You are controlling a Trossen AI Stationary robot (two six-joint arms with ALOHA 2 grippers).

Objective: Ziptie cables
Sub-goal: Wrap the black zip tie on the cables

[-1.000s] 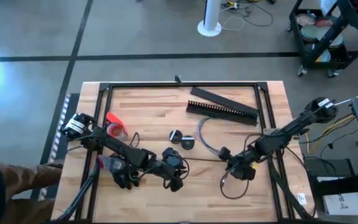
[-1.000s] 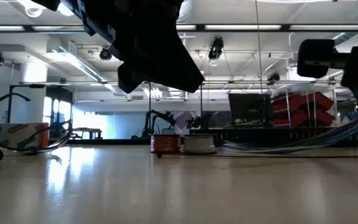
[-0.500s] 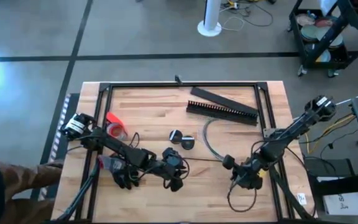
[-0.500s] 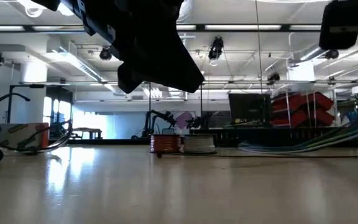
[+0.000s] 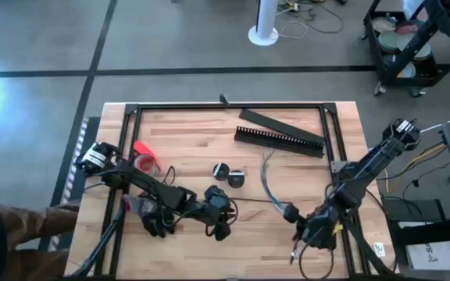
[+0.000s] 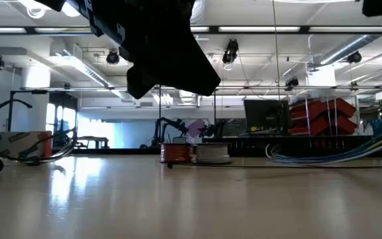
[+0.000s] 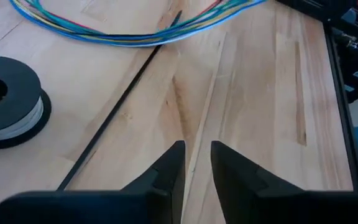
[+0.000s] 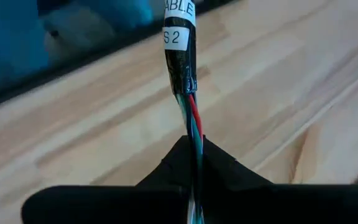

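While right gripper (image 8: 194, 163) pinches cables (image 8: 191, 121) at near right surface (image 5: 186, 133) edge, ziptie (image 7: 114, 112) lies flat mid-surface, long axis left-right between arms. Left gripper (image 7: 196, 163) nearer: slightly open, empty, ziptie just beside its fingertips, running away toward cables.

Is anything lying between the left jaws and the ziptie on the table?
Nothing visible does. The left gripper hangs slightly open over bare wood, the ziptie lying just beside it. The spool sits on the ziptie's other side; the cables lie beyond.
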